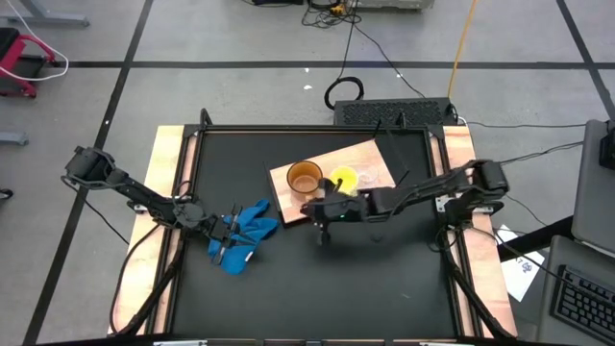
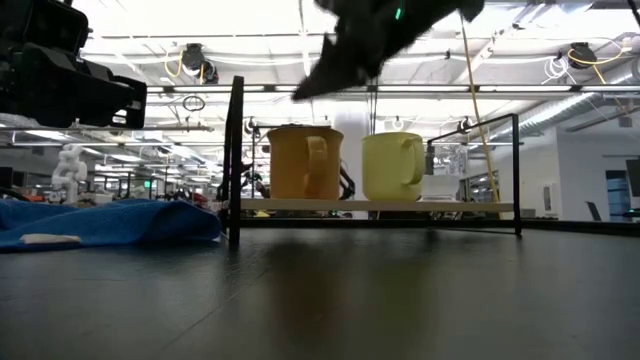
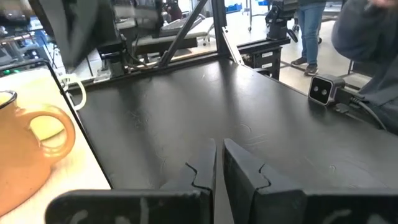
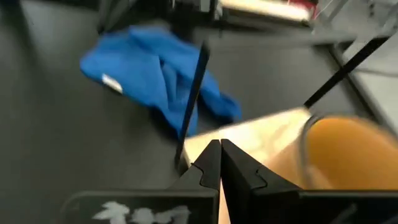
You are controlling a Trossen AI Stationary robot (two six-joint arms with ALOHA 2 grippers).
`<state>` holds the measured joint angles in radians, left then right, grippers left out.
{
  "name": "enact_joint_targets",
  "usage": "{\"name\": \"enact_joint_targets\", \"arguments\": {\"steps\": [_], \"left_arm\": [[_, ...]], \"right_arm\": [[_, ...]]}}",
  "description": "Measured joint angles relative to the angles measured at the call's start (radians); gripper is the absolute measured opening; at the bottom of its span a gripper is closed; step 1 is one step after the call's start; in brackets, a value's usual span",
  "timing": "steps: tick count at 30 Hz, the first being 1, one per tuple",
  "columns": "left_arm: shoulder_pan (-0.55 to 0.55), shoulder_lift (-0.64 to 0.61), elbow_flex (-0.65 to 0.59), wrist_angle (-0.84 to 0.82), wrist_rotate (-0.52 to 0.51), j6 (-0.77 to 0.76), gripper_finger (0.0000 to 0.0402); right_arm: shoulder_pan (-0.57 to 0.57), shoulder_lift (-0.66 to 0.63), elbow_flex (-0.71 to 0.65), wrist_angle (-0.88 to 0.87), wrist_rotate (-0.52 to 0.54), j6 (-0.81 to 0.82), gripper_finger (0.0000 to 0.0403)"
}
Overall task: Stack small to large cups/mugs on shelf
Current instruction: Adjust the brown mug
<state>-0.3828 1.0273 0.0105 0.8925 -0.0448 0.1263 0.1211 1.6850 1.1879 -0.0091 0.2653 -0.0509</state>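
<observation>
On the shelf (image 1: 370,159) sit the orange-brown mug (image 1: 305,178) and, right of it, the yellow mug (image 1: 344,180). Both look empty from above, though the yellow one's partly hidden. Only the low view shows both handles. Left gripper (image 1: 223,240), fingers together, sits off the shelf's left by the blue cloth (image 1: 252,231). Right gripper (image 1: 322,213), pinched shut and empty, hovers at the shelf's front edge.
</observation>
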Motion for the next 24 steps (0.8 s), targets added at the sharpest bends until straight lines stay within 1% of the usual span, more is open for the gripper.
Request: {"name": "enact_joint_targets", "arguments": {"steps": [5,10,15,19,20,24], "left_arm": [[0.0,0.0,0.0,-0.001,0.0,-0.003,0.0031],[0.0,0.0,0.0,-0.001,0.0,0.0,0.0031],[0.0,0.0,0.0,-0.001,-0.001,0.0,0.0031],[0.0,0.0,0.0,0.0,-0.002,0.001,0.0031],[0.0,0.0,0.0,0.0,-0.003,0.001,0.0031],[0.0,0.0,0.0,0.0,-0.009,0.001,0.0031]], "right_arm": [[-0.015,-0.14,0.001,-0.067,0.0,-0.023,0.0],[-0.085,-0.249,0.001,-0.168,-0.009,-0.012,0.0],[-0.182,-0.292,0.001,-0.271,-0.154,0.032,0.0],[-0.253,-0.29,0.001,-0.287,-0.214,0.034,0.0],[-0.273,-0.291,0.001,-0.283,-0.25,0.034,0.0],[-0.367,-0.286,0.019,-0.291,-0.457,0.065,0.0]]}}
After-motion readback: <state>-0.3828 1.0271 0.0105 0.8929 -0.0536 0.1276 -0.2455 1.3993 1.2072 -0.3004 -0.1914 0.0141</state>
